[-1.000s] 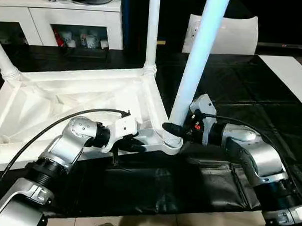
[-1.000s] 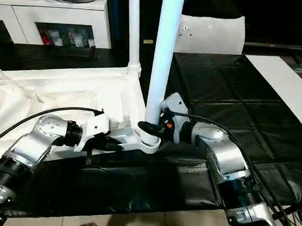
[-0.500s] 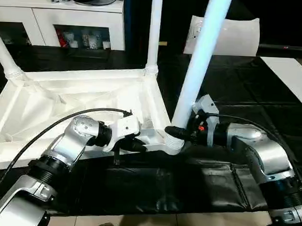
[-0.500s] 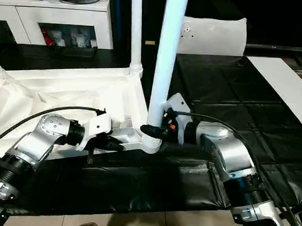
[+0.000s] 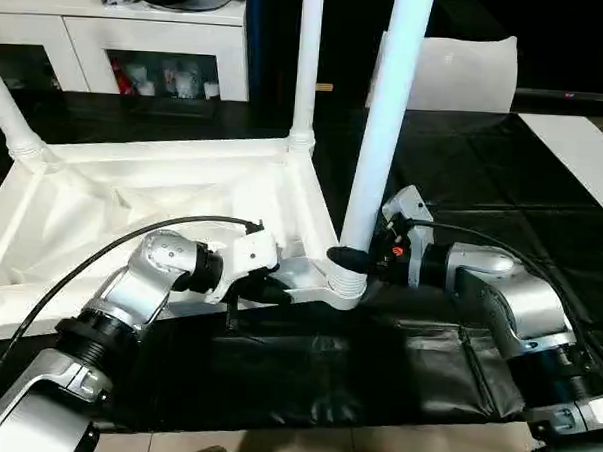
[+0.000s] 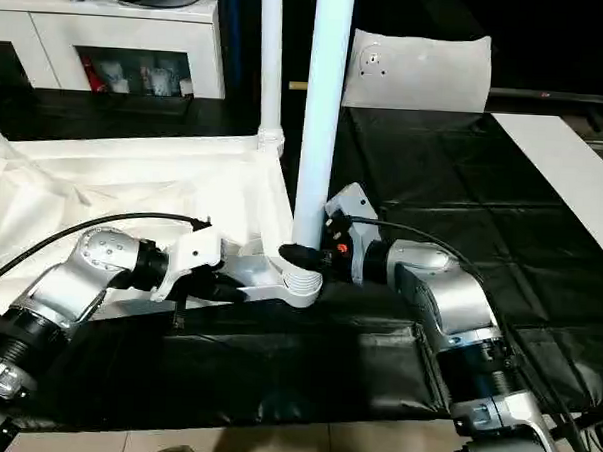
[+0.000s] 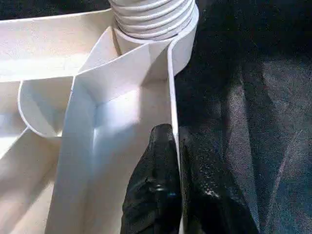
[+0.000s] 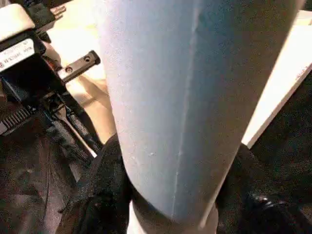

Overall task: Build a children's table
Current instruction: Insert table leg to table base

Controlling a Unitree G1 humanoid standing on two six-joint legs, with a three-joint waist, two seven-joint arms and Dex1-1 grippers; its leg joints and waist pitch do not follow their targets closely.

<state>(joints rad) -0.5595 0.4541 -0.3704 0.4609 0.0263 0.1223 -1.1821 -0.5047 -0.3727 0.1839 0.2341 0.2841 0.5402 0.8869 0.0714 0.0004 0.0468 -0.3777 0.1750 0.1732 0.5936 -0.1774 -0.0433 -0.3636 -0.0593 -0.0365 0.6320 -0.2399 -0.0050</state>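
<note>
The children's table lies upside down on a black mat: its white tabletop (image 5: 133, 199) shows the ribbed underside. One leg (image 5: 307, 66) stands in the far right corner socket and another leg (image 5: 6, 108) in the far left one. A third leg (image 5: 386, 120) stands nearly upright in the near right socket (image 7: 151, 19). My right gripper (image 5: 350, 256) is shut around this leg's base, with black fingers (image 8: 97, 190) on both sides of the tube (image 8: 185, 97). My left gripper (image 5: 279, 290) is shut on the tabletop's near rim (image 7: 173, 146), just left of that socket.
A white cabinet (image 5: 120, 38) stands at the back left and a white chair back (image 5: 459, 68) at the back middle. A white board (image 5: 585, 158) lies on the right. The black mat (image 5: 325, 367) ends at bare floor near me.
The leg in my right gripper leans a little less to the right than before. The right forearm shifted slightly with it. The left arm kept its hold.
</note>
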